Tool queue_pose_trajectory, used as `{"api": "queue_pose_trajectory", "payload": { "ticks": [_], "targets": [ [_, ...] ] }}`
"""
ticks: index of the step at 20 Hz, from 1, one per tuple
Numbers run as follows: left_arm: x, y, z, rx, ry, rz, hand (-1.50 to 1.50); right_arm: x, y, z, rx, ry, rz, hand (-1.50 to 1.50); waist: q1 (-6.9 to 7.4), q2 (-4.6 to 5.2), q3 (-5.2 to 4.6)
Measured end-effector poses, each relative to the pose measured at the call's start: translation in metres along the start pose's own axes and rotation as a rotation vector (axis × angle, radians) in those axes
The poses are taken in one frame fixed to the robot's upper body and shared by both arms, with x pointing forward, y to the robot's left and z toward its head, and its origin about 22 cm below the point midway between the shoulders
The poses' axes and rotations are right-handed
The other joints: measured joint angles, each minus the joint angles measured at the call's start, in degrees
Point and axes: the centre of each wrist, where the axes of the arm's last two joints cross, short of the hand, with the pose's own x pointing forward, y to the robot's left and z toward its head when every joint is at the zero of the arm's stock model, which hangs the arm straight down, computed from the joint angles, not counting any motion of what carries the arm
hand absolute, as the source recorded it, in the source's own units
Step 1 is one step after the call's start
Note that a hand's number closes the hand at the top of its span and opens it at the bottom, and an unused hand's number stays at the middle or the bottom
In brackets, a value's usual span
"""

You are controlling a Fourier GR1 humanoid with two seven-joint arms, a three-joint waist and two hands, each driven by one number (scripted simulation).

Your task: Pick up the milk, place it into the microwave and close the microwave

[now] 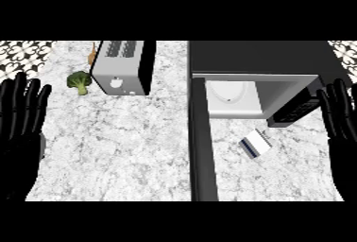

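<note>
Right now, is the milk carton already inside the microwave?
No, the milk carton lies on the counter in front of the open microwave, whose cavity shows only its white turntable plate.

On the white marbled stone counter (140, 142), the small white-and-blue milk carton (255, 143) lies in front of the open black microwave (258, 71), beside its door (200, 142). Silver toaster (122, 66) and green broccoli floret (80, 82) sit left. Left hand (21, 123) and right hand (342, 123) rest open at the edges.
</note>
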Motion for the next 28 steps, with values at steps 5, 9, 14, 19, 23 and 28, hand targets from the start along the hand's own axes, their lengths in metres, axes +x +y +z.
{"api": "queue_pose_trajectory", "payload": {
  "ticks": [5, 9, 14, 19, 23, 28],
  "targets": [
    [-0.004, 0.0, -0.004, -0.024, 0.011, 0.0, -1.5, -0.01, 0.019, -0.007, 0.086, -0.015, -0.011, -1.5, -0.12, 0.2, 0.53],
    [-0.013, -0.001, 0.007, -0.008, 0.082, 0.051, -1.5, -0.023, 0.034, 0.001, 0.205, 0.023, -0.17, -1.5, 0.13, 0.29, 0.68],
    [-0.012, -0.001, 0.035, 0.015, 0.133, 0.093, -1.5, -0.025, 0.045, 0.018, 0.275, 0.048, -0.28, -1.5, 0.01, 0.2, 0.72],
    [-0.004, -0.005, 0.058, 0.017, 0.151, 0.105, -1.5, -0.026, 0.047, 0.037, 0.279, 0.062, -0.305, -1.5, -0.11, 0.19, 0.73],
    [0.0, -0.005, 0.076, 0.015, 0.157, 0.102, -1.5, -0.027, 0.05, 0.047, 0.239, 0.061, -0.269, -1.5, -0.1, 0.17, 0.73],
    [0.004, 0.0, 0.094, 0.017, 0.163, 0.105, -1.5, -0.04, 0.047, 0.049, 0.155, 0.051, -0.17, -1.5, 0.04, 0.18, 0.73]
  ]
}}
